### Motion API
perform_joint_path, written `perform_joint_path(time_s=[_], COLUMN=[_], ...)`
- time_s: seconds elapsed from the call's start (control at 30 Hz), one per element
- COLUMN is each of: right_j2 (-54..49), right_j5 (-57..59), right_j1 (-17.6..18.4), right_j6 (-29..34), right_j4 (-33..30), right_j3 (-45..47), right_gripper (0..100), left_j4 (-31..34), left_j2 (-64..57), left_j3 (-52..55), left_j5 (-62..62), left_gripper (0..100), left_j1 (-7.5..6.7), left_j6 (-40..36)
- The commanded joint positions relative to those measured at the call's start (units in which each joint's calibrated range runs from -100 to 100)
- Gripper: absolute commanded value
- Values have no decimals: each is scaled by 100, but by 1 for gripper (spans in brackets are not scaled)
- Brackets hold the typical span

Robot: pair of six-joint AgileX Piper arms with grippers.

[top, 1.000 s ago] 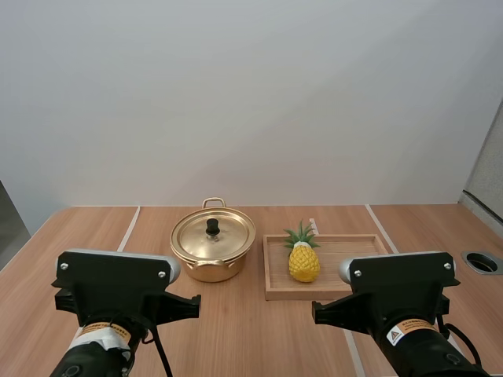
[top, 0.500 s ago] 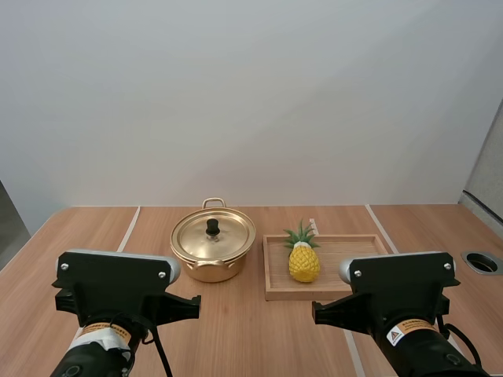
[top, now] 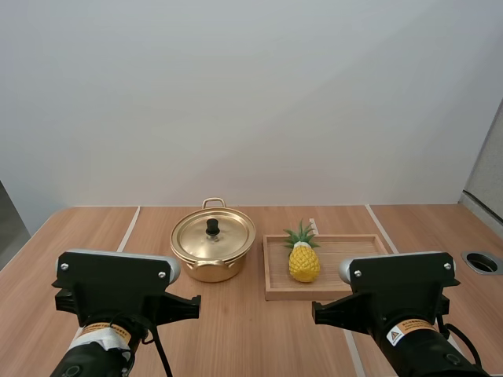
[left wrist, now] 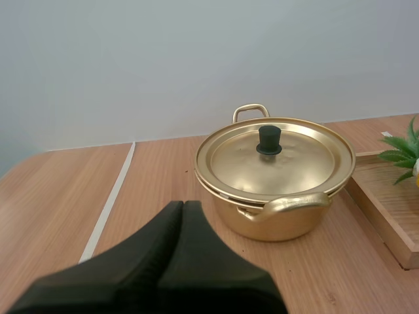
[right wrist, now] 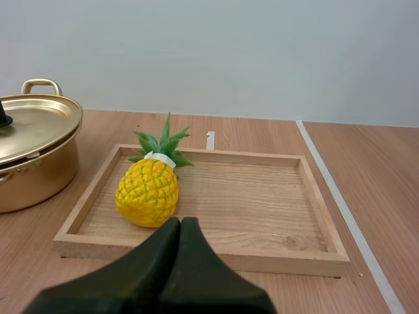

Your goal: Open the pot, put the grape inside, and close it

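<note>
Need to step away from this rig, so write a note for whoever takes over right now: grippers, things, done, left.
Left gripper: jaws shut on nothing, short of the round gold metal pot.
Right gripper: jaws shut on nothing, before the rectangular wooden tray.
The pot stands on the wooden table, its gold lid with black knob on. A yellow pineapple with green leaves lies in the tray, at the end nearer the pot.
Done: the grape is in the pot, the lid back on.
Left: nothing.
</note>
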Motion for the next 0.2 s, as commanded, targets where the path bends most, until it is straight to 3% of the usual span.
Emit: perform_joint_path(time_s=[0.0,0.17], right_j2=[-36,-36], right_j5=[-123,-123], right_j1=[-10,-10], right_j6=[-33,-33], right_j4=[12,12], right_j3=[22,22], right_gripper=[0,0], left_j4=[-56,-56], left_j2=[-36,-36], left_j3=[6,6], left_j5=[-129,-129], left_gripper=[0,0], left_j1=[2,2], left_j6=[-57,-57])
